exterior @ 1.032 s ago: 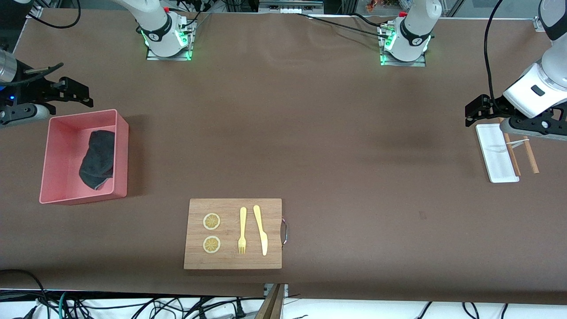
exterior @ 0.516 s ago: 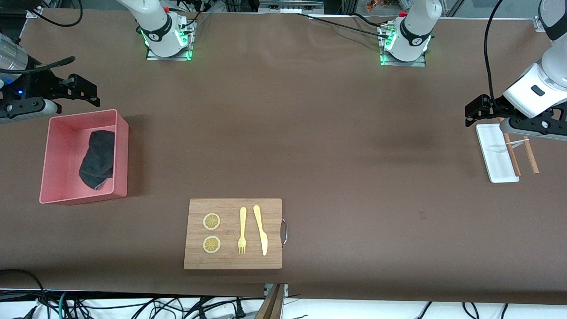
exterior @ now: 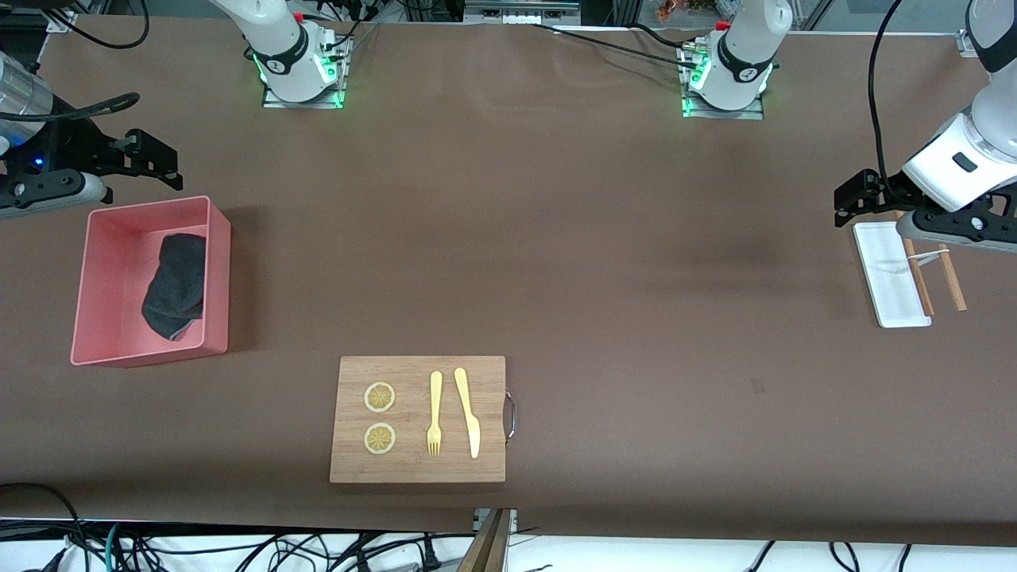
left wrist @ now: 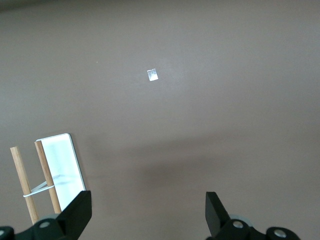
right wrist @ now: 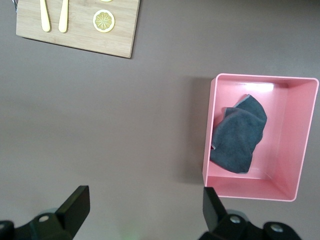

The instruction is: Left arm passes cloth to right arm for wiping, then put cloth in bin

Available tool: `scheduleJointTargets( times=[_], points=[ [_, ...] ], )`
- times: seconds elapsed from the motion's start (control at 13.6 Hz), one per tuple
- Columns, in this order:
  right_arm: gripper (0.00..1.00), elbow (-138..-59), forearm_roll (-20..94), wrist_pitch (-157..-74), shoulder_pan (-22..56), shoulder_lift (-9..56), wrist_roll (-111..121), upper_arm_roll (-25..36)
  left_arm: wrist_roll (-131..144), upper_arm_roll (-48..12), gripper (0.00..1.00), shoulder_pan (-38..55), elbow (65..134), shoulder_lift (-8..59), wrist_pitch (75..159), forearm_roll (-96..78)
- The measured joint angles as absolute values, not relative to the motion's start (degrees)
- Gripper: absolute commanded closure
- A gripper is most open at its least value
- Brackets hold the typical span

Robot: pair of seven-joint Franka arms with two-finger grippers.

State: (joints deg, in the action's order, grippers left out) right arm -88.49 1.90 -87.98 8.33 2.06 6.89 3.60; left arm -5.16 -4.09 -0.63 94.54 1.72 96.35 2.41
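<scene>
The dark grey cloth lies crumpled in the pink bin at the right arm's end of the table. It also shows in the right wrist view, inside the bin. My right gripper is open and empty in the air, over the bare table beside the bin's wall that is farther from the front camera. My left gripper is open and empty, in the air over the table by the white tray at the left arm's end.
A wooden board with a handle holds two lemon slices, a yellow fork and a yellow knife, near the front edge. A small flat white tray with two wooden sticks lies at the left arm's end.
My right gripper has barely moved, open the whole time. The cloth stays in the bin. The left arm has not moved.
</scene>
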Motion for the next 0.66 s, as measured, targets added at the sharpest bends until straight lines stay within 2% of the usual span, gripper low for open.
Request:
scheduleJointTargets(
  times=[0.66],
  points=[
    [0.0,-88.35,1.86,-86.89,8.26,1.74,6.96,3.6,-5.21,-4.08,0.0,-0.63,94.54,1.72,96.35,2.41]
  ],
)
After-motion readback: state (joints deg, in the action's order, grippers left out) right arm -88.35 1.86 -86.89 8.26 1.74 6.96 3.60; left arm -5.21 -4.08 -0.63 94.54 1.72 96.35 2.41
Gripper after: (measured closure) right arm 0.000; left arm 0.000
